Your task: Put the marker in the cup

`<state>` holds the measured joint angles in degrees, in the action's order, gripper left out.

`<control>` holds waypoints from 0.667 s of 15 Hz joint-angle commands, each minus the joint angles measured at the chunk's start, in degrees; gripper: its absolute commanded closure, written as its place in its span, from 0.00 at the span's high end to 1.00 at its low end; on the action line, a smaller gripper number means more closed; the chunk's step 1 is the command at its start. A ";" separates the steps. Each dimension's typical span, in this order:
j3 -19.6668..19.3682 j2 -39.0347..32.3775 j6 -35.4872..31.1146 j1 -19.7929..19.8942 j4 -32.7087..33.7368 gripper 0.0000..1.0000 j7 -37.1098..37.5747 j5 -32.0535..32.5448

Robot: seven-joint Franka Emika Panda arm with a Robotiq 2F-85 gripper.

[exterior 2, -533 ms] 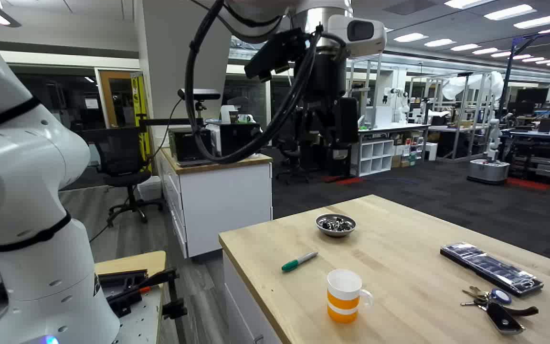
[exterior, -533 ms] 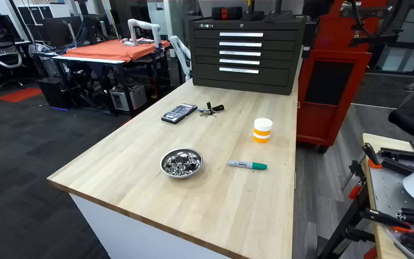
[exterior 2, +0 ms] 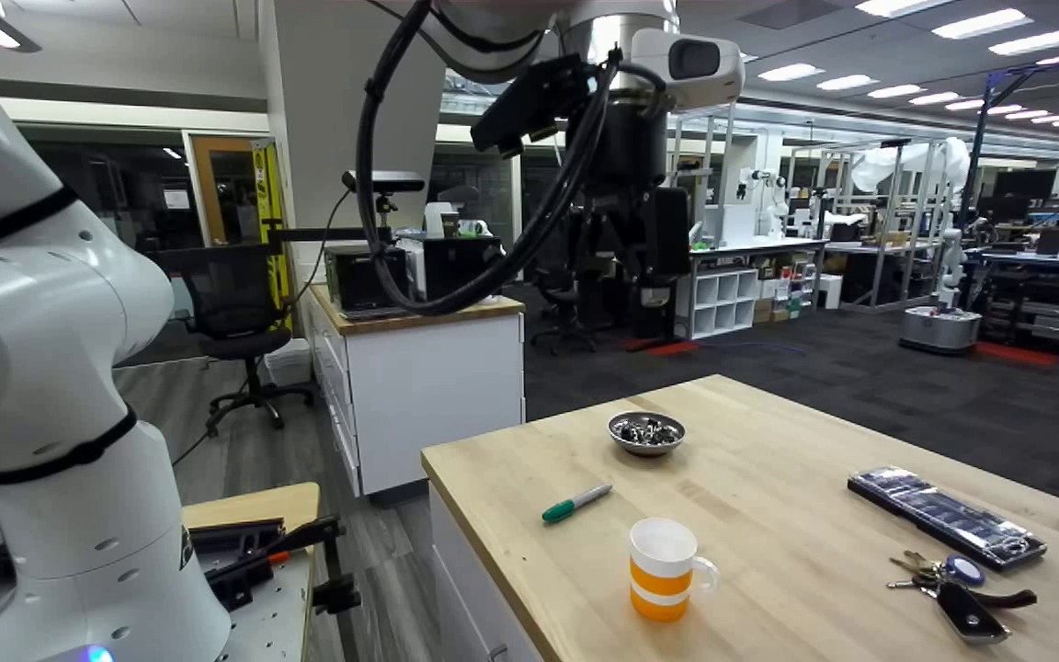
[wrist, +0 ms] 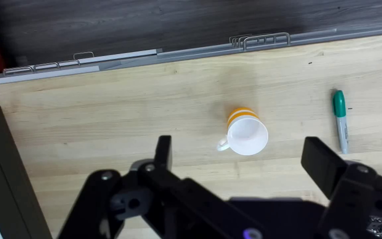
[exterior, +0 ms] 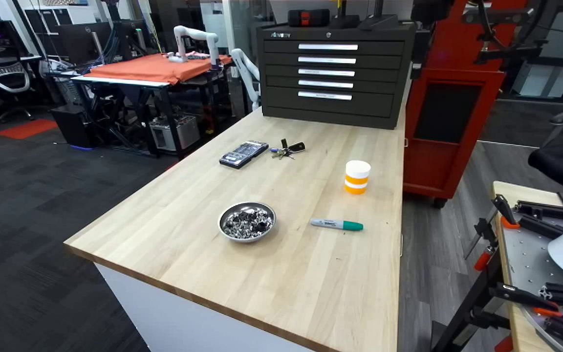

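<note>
Our black two-finger gripper (wrist: pixel 239 153) spread wide, empty. Grey green-capped marker (wrist: pixel 341 122) lies on pale wooden tabletop (wrist: pixel 128 116), apart from upright orange-banded white cup (exterior 2: pixel 662 570). We judge task unstarted: pick-up, drop-in left.

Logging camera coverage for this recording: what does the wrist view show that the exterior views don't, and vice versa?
Only the wrist view: the inside bottom of the cup.
Only the exterior views: the keys, the case and the whole dish, whose contents barely show in the wrist view.
In both: the marker, the table, the cup's striped side and the gripper.
</note>
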<state>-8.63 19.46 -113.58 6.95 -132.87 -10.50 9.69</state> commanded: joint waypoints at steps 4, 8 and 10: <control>-0.29 -1.96 -1.06 -0.43 0.62 1.00 -1.44 -0.75; -0.14 -5.66 -6.10 -1.87 0.76 1.00 -4.58 -2.74; 0.07 -8.03 -9.25 -2.58 0.90 1.00 -6.06 -4.64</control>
<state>-8.50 14.93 -119.04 5.56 -132.86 -13.90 7.66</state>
